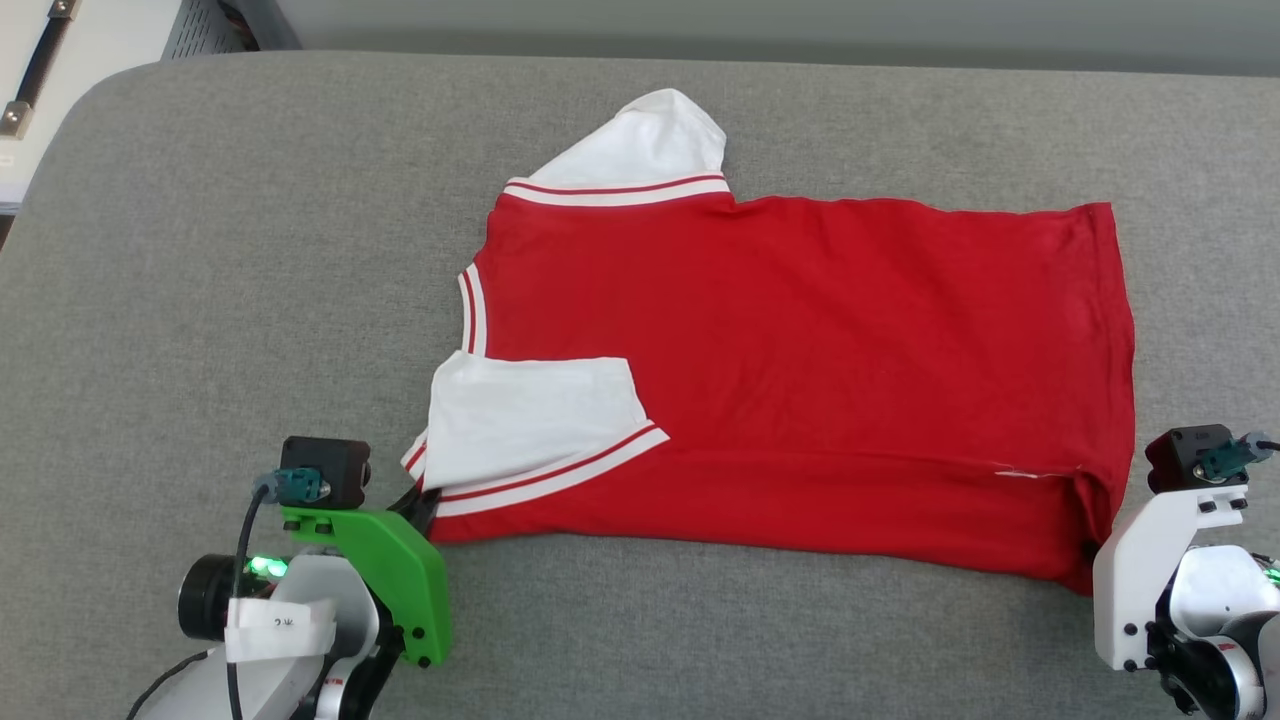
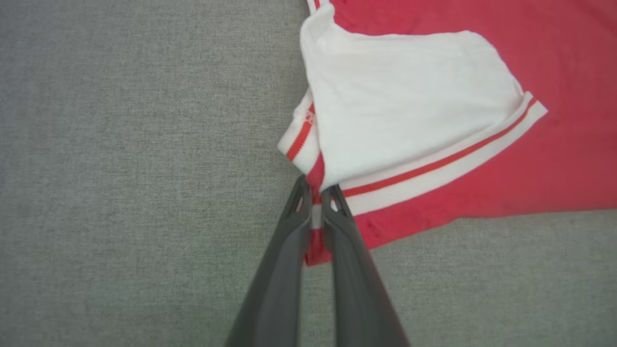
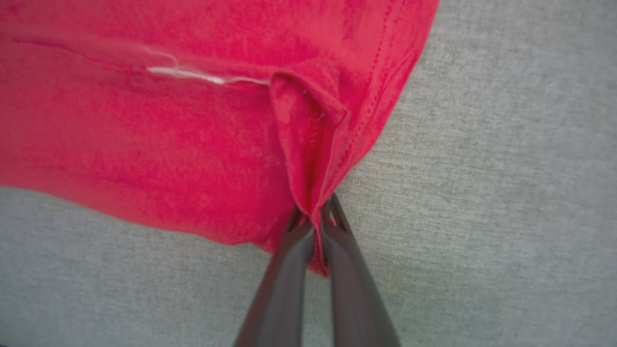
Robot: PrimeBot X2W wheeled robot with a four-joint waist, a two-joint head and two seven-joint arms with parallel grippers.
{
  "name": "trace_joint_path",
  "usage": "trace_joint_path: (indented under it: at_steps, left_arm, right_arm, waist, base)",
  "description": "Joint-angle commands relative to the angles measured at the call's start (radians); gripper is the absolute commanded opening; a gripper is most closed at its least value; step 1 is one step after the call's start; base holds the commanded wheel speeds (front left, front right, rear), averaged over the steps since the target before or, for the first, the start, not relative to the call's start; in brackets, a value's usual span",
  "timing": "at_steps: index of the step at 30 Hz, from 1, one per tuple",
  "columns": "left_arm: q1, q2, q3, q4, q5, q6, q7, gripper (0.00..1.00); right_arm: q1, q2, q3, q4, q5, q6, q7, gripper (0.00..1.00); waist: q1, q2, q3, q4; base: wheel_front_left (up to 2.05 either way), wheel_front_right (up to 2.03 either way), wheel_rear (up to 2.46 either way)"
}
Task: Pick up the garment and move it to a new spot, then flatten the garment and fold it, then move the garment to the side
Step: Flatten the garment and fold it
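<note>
A: Surroundings?
B: Grey fabric-covered tabletop (image 1: 200, 250) with a rounded far-left corner. Beyond that corner there's a white surface (image 1: 110, 35) with a black strap (image 1: 40, 60) on it, plus a perforated grey panel (image 1: 205, 28). All of that is off the tabletop, well apart from the garment (image 1: 800, 380).
A: Anything lying over the cloth?
B: Its own near sleeve (image 1: 530, 415), white, is folded in over the red body with the striped cuff toward the near edge. The far sleeve (image 1: 650, 140) sticks out toward the far edge. There's a loose white thread (image 1: 1018, 473) by the near-right corner.
A: Garment location and heading?
B: Around the middle of the tabletop, a bit right of centre in the head view, spread mostly flat with a red face up. Long axis runs left-right, roughly parallel to the near edge. Collar (image 1: 470, 310) is at the left, hem (image 1: 1120, 330) at the right.
A: Left tool?
B: Left tool (image 2: 315, 190) is closed, pinching the garment's near-left corner at the striped trim just below the near sleeve. Cloth sits between both fingers in the left wrist view.
A: Right tool?
B: Right tool (image 3: 315, 209) is closed as well, clamped on the near-right hem corner. The red fabric gathers into a ridge that runs into the fingertips.
A: Corners off the tabletop?
B: Can't tell.
</note>
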State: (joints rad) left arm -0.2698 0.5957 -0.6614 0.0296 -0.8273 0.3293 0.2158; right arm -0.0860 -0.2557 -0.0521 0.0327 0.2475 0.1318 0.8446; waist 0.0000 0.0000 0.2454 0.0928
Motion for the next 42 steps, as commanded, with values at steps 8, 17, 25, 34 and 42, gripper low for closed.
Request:
trace_joint_path:
  at_steps: [8,17,25,34,42]
  left_arm:
    - [0.03,0.012,-0.022,0.047,-0.001,-0.009,0.009,0.0]
    - [0.12,0.031,-0.044,0.031,-0.033,-0.006,0.032,0.0]
    - [0.162,0.024,-0.075,0.038,-0.043,-0.008,0.051,0.0]
    - [0.128,-0.026,-0.104,0.132,-0.04,-0.041,0.05,0.0]
    - [0.109,-0.055,-0.11,0.191,-0.045,-0.069,0.031,1.0]
  right_arm:
    - [0.028,-0.043,-0.011,0.004,0.011,-0.001,0.023,0.0]
    - [0.123,-0.095,-0.043,-0.108,0.072,-0.001,0.095,0.0]
    - [0.214,-0.113,-0.079,-0.169,0.081,-0.001,0.152,0.0]
    - [0.183,-0.073,-0.054,-0.077,0.086,-0.001,0.067,0.0]
    - [0.16,-0.077,-0.019,0.019,0.068,-0.001,0.0,1.0]
  waist:
    - [0.0,0.0,-0.076,-0.014]
    - [0.0,0.0,-0.131,-0.016]
    - [0.0,0.0,-0.133,-0.016]
    - [0.0,0.0,-0.089,-0.02]
    - [0.0,0.0,-0.095,-0.018]
  base:
    - [0.0,0.0,0.0]
    - [0.0,0.0,0.0]
    - [0.0,0.0,0.0]
    - [0.0,0.0,0.0]
    - [0.0,0.0,0.0]
